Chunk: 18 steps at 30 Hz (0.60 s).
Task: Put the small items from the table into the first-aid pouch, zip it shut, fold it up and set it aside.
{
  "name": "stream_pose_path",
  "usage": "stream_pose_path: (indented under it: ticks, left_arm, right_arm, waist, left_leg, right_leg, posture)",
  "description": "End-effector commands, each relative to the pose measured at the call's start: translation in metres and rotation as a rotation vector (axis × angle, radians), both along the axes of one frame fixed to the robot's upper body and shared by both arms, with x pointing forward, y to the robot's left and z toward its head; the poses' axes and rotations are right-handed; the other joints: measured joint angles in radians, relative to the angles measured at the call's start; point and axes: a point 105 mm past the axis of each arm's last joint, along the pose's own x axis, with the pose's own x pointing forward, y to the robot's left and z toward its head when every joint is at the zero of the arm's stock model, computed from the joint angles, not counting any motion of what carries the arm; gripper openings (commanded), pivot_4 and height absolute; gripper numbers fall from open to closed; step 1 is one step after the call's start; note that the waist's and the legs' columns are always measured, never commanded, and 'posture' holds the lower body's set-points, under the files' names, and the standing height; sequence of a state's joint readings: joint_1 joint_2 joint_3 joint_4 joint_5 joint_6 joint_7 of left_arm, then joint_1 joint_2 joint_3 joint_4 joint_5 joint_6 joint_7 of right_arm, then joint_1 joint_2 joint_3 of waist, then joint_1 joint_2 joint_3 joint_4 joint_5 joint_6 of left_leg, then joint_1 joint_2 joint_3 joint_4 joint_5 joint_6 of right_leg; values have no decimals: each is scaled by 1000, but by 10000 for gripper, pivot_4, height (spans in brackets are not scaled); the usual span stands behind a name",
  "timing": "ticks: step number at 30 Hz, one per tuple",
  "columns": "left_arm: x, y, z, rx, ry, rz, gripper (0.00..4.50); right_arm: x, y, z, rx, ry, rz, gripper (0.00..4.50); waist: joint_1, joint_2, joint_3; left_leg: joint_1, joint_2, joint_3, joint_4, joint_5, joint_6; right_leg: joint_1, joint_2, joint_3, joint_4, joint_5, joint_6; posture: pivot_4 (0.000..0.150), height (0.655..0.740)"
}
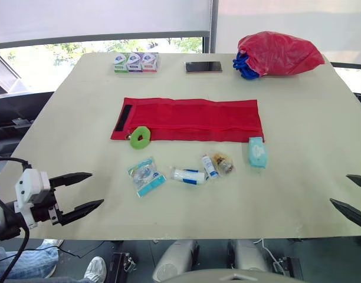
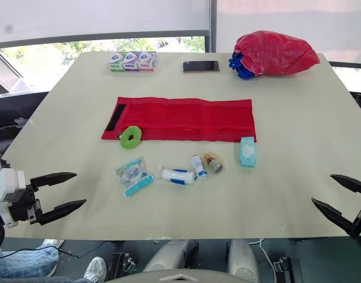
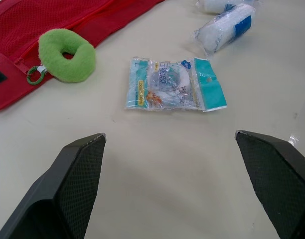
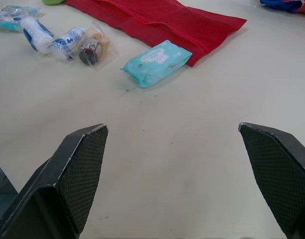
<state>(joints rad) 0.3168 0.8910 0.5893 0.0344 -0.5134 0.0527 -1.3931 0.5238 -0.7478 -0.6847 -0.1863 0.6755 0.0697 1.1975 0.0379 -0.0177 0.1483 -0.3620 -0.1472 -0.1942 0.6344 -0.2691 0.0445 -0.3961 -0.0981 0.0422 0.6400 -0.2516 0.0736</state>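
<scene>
Task judged at start. First-aid pouch (image 1: 189,119) is laid flat, unfolded, at ctr of table (image 1: 298,183); nothing is seen packed. Items are left in a row just in front, L to R: clear packet (image 1: 147,175), gauze roll (image 1: 188,175), tube (image 1: 210,166), wrapped vial (image 1: 223,163), wipes pack (image 1: 258,151). Packing, zipping, folding outstanding. L gripper (image 1: 97,188) is held wide open, empty, at near edge; R gripper (image 1: 339,188) likewise.
</scene>
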Motion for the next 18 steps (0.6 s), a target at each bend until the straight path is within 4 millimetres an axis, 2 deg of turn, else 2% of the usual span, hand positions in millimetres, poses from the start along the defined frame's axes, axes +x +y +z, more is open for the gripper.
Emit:
stream_pose_path:
  ticks: [1, 14, 16, 18]
  left_arm:
    - [-3, 0, 9, -21, -17, -11, 44498]
    - [-3, -15, 7, -100, 46, 19, 44498]
    - [2, -16, 3, -88, 70, 70, 44498]
    - [9, -18, -2, -82, 83, 148, 44498]
  right_arm:
    - [2, -2, 10, -28, -41, 22, 45000]
    - [16, 26, 23, -17, -85, 104, 45000]
    - [21, 40, 31, 4, -107, 142, 45000]
    - [26, 64, 44, 64, -142, 201, 45000]
  waist:
    - [0, 0, 0]
    - [0, 0, 0]
    - [0, 0, 0]
    - [-1, 0, 0]
  left_leg:
    - [0, 0, 0, 0, 0, 0]
    - [0, 0, 0, 0, 0, 0]
    - [0, 0, 0, 0, 0, 0]
    - [0, 1, 1, 0, 0, 0]
  right_leg:
    - [0, 0, 0, 0, 0, 0]
    - [0, 0, 0, 0, 0, 0]
    - [0, 0, 0, 0, 0, 0]
    - [0, 0, 0, 0, 0, 0]
  posture:
    - [1500, 7400]
    - [1500, 7400]
    - [1500, 7400]
    - [1500, 7400]
